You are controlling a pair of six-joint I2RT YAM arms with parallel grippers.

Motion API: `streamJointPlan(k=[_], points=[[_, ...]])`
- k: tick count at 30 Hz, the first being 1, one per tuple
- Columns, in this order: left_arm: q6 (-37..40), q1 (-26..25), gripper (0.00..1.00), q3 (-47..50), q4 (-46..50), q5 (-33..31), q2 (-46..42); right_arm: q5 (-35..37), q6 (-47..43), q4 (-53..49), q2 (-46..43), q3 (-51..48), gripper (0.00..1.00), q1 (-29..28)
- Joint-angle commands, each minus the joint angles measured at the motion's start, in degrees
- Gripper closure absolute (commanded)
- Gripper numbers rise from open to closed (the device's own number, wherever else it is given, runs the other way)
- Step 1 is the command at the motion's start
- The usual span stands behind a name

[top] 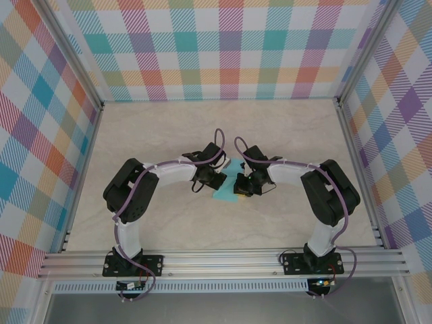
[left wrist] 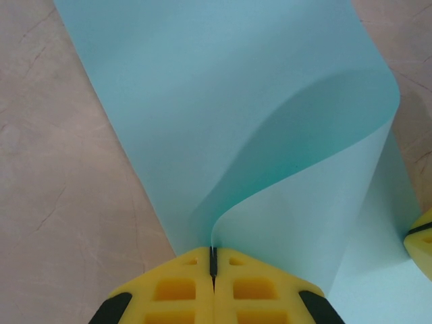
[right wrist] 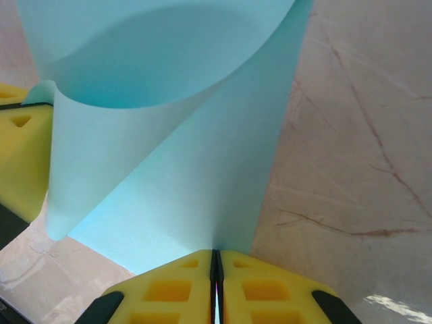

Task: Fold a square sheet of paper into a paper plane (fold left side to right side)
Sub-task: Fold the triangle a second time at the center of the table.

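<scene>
The square sheet of paper point(top: 225, 191) is teal and lies on the table between the two arms, partly under them. In the left wrist view the sheet point(left wrist: 223, 101) curls up from the table in a soft loop, and my left gripper point(left wrist: 213, 256) is shut on its raised edge. In the right wrist view the sheet point(right wrist: 175, 155) bends over in the same loop, and my right gripper point(right wrist: 216, 256) is shut on its near edge. The two grippers sit close together, left gripper point(top: 214, 178) and right gripper point(top: 243, 187). No crease shows in the paper.
The marble-patterned table point(top: 223, 128) is walled by plaid panels at the back and on both sides. An aluminium rail point(top: 223, 263) runs along the near edge by the arm bases. A yellow finger of the other gripper point(right wrist: 20, 155) shows beside the paper loop.
</scene>
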State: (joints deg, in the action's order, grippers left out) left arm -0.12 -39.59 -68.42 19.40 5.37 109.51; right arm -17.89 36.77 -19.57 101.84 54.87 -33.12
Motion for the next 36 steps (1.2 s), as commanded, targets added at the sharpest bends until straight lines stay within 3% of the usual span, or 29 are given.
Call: streamJointPlan(k=[1,9,16,36], points=[[1.26,0.75,1.0,-0.15,0.61,-0.53,1.4,-1.1,-0.52,-0.82,-0.52,-0.35,0.89,-0.51],[1.44,0.75,1.0,-0.04,0.5,-0.25,1.49,-10.23,4.1,13.0,-8.71,-6.52,0.89,4.98],[1.51,0.75,1.0,-0.22,0.72,0.11,1.22,-14.04,10.88,24.8,-4.71,-5.82,0.91,5.38],[1.67,0.7,1.0,-0.66,1.33,-0.44,1.58,-12.31,10.66,23.18,4.33,-0.82,0.91,4.01]])
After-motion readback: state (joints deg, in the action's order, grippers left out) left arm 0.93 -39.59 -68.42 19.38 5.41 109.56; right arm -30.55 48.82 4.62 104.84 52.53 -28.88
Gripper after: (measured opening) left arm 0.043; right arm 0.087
